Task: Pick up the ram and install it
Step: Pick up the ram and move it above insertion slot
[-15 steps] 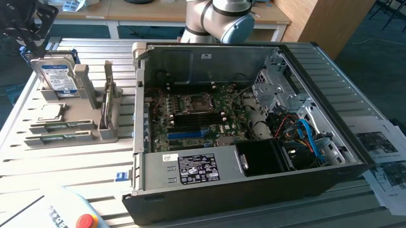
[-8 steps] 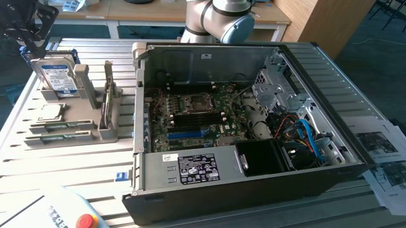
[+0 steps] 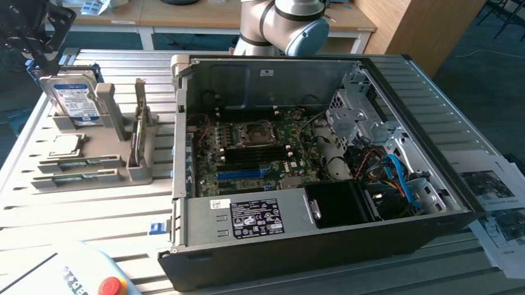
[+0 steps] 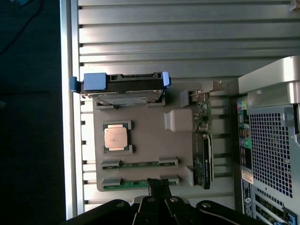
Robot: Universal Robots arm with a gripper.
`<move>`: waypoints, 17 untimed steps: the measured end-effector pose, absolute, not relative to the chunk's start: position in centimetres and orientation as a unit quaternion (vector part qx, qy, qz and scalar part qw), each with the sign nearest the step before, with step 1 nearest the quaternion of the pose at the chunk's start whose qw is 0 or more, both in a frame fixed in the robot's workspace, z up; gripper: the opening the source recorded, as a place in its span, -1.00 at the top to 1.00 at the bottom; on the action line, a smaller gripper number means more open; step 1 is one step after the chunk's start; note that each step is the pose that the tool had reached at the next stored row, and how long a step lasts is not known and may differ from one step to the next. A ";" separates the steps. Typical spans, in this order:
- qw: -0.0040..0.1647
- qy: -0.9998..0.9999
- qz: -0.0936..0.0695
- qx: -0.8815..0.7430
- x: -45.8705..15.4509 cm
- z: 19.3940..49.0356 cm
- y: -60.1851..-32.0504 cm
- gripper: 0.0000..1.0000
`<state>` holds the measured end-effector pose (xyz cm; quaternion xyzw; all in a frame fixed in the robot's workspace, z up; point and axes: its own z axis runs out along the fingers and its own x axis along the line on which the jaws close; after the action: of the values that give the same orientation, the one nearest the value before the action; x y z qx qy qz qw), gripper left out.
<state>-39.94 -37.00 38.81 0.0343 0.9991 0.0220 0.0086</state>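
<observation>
A slatted metal counter carries an open black computer case; just beside it, on the exterior view's left, a grey plastic holder cradles the ram, a thin green circuit-board strip, long axis pointing toward the case; the black gripper, fully closed and empty, hangs above it.
</observation>
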 end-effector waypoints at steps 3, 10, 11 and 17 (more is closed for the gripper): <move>0.009 0.999 0.022 0.033 -39.9 38.8 -37.0 0.80; 0.008 0.999 0.022 0.024 -39.9 38.8 -37.0 0.80; 0.008 0.999 0.022 0.021 -39.9 38.8 -37.0 0.80; 0.008 1.000 0.022 0.002 -39.9 38.8 -37.0 0.80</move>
<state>-39.94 -37.02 38.81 0.0018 0.9997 0.0222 0.0078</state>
